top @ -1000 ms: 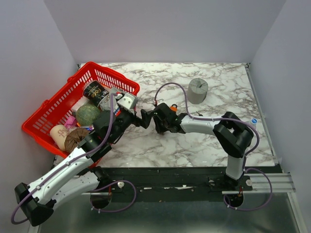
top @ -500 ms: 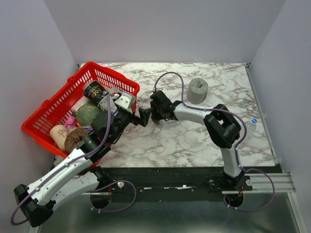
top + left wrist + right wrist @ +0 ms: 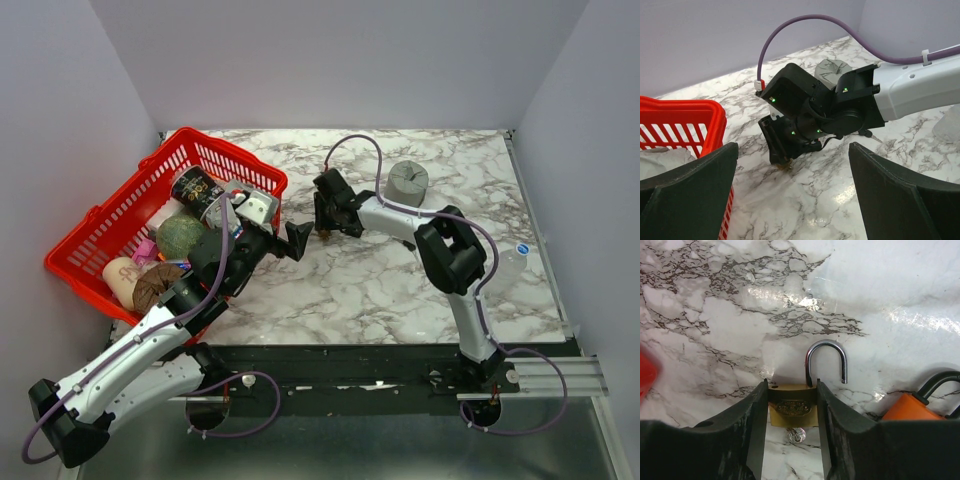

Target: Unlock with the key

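My right gripper (image 3: 791,390) is shut on the brass padlock (image 3: 792,407), its pads pressed on the body's two sides. The padlock's steel shackle (image 3: 826,360) stands swung open, free at one end. A small shiny metal piece (image 3: 796,435) shows just under the body. An orange padlock (image 3: 907,411) lies to the right of the fingers. The key (image 3: 867,133), tiny with a black head, lies on the marble beside the right arm. My left gripper (image 3: 793,150) is wide open with nothing in it, facing the right gripper (image 3: 322,228) from a short way off.
A red basket (image 3: 120,205) full of several items stands at the left, close beside the left arm. A grey cylinder (image 3: 407,186) stands at the back right. A clear plastic bottle (image 3: 513,262) lies near the right edge.
The right arm has swung its gripper with the brass padlock away from the near side, toward the back left. The left arm has barely moved and stays open.
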